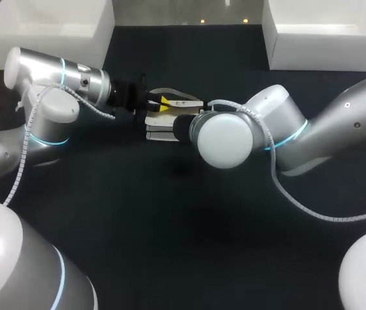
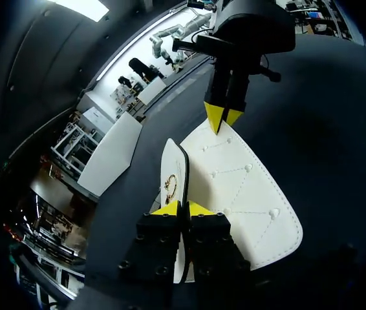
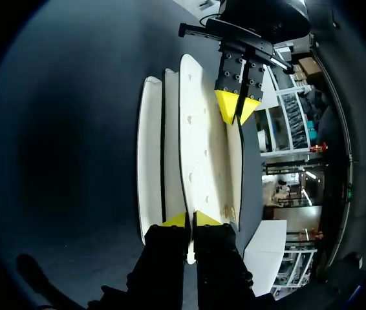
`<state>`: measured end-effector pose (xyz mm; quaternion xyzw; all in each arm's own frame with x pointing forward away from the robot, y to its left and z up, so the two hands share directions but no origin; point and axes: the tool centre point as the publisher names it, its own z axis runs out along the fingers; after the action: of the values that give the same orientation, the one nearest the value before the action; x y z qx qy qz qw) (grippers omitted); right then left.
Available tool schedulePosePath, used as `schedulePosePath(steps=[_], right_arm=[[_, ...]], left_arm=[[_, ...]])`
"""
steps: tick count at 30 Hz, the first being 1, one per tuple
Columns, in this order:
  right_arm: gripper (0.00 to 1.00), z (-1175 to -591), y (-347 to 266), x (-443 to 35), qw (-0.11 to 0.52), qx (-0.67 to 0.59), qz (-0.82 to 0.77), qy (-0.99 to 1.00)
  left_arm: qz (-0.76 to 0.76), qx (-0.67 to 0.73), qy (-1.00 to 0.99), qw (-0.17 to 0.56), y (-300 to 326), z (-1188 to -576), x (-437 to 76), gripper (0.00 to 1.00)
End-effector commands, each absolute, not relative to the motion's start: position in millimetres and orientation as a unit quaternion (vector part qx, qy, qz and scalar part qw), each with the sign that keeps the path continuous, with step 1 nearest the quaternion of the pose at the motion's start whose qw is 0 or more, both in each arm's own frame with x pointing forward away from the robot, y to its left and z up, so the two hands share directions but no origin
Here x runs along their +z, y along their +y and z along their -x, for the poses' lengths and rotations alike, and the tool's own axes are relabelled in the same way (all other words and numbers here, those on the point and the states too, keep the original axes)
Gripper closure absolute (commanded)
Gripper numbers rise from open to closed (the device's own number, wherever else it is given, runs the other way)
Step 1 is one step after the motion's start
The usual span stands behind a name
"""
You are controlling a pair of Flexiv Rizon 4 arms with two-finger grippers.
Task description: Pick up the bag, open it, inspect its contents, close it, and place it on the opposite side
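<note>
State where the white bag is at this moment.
In the head view, the white bag is near the middle of the table, between the left gripper and the right gripper, both shut on it.

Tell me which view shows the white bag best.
The left wrist view: the bag lies broad to the camera, showing its studded flap and gold clasp. The right wrist view shows it edge-on, as thin layers. In the head view the right arm covers part of it.

A robotics lab: silver left arm (image 1: 53, 81) and right arm (image 1: 328, 123) over a black table (image 1: 170, 232) with white bins (image 1: 60, 29).
</note>
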<state>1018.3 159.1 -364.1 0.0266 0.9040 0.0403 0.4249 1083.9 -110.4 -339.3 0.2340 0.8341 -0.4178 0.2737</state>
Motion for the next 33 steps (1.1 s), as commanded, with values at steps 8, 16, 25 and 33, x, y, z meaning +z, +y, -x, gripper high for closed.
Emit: schedulePosePath(steps=[8, 16, 25, 33], right_arm=[[1.00, -1018, 159, -366, 0.427, 0.041, -0.027, 0.903], [1.00, -1018, 159, -366, 0.427, 0.041, -0.027, 0.903], [1.00, -1018, 159, -366, 0.427, 0.041, -0.027, 0.903], [1.00, -1018, 159, -366, 0.427, 0.041, -0.027, 0.903]], left_arm=[[-0.253, -0.423, 0.825, 0.275, -110, -1084, -344, 1.00], [-0.294, -0.415, 0.818, 0.267, -108, -1076, -360, 1.00], [-0.300, -0.402, 0.822, 0.268, -112, -1075, -360, 1.00], [-0.294, -0.413, 0.815, 0.281, -114, -1076, -353, 0.65]])
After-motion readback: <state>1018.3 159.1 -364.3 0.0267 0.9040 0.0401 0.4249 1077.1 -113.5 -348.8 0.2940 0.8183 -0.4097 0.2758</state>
